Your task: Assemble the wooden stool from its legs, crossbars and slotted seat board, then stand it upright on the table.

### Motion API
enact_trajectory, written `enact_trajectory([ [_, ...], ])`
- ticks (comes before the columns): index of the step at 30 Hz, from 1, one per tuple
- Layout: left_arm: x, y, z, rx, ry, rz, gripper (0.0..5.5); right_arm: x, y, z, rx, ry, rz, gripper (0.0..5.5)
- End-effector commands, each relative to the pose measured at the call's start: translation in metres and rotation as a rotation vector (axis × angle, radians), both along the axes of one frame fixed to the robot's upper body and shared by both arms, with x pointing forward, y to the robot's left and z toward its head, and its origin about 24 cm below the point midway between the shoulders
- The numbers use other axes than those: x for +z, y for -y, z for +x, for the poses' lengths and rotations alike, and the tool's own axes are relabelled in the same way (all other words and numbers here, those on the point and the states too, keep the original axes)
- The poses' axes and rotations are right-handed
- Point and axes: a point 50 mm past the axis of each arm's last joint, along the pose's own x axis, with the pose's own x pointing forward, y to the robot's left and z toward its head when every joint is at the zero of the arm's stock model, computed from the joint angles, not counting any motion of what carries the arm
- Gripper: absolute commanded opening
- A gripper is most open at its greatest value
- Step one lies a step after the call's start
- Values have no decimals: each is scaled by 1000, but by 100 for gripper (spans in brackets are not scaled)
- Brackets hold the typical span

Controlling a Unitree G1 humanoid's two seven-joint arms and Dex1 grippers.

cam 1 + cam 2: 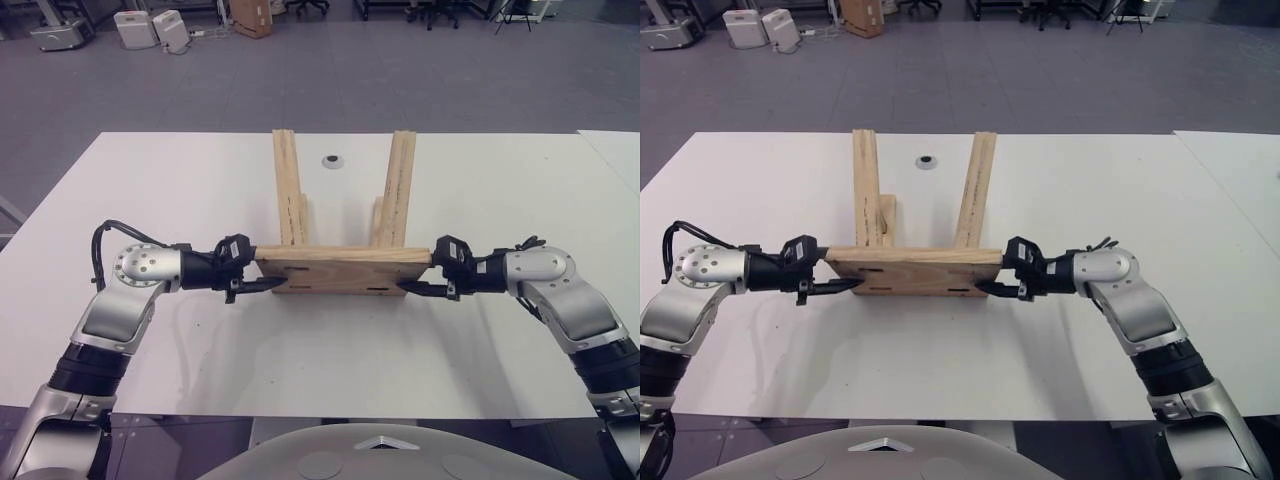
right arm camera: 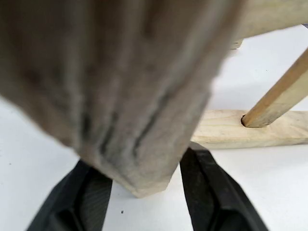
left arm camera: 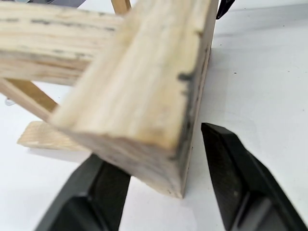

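Where the seat board [image 1: 340, 272] ends, left fingers [image 3: 231, 183] straddle loosely, right fingers [image 2: 211, 192] too.

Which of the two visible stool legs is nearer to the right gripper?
The leg on the robot's right, joining the seat board beside the right gripper; the other leg joins beside the left gripper.

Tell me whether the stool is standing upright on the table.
No: the stool lies on its side, seat board on edge nearest the robot and legs stretching away along the table.
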Motion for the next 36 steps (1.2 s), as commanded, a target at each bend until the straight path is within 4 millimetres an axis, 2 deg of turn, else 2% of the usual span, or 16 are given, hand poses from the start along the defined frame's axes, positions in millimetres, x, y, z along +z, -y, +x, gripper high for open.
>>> enact_trajectory([
  [1,-2,2,-6,-71,-58,-1,178,6,-1,6,17,32,5,165],
  [5,-9,1,-15,-145,-83,44,155,14,-4,8,56,38,60,165],
  [6,3,7,-11,-167,-54,9,151,23,-5,8,82,28,102,165],
  [8,54,20,6,-200,12,-147,143,65,-9,13,157,-14,227,165],
  [10,124,25,21,-252,-1,-302,142,131,-6,18,286,-150,354,165],
  [12,190,25,17,-329,-136,-435,142,200,0,16,396,-346,426,165],
  [14,229,24,8,-393,-358,-505,142,251,-2,15,430,-501,535,165],
  [16,249,22,12,-438,-640,-578,141,270,-10,21,429,-675,606,165],
  [19,240,21,18,-431,-896,-607,136,251,-19,22,419,-872,546,163],
  [21,237,18,18,-413,-1006,-622,132,253,-18,26,410,-932,580,151],
  [24,214,9,24,-345,-1173,-686,131,233,-13,26,416,-1093,620,132],
  [25,201,6,25,-316,-1233,-702,131,220,-11,26,408,-1163,636,132],
  [28,136,-3,33,-104,-1409,-753,131,160,-5,44,233,-1315,731,132],
  [31,96,-5,45,132,-1405,-798,131,125,-3,59,46,-1363,814,132],
  [34,73,-8,56,372,-1339,-837,215,110,2,72,-155,-1366,867,222],
  [36,62,-11,54,485,-1274,-845,253,96,12,68,-252,-1340,850,264],
])
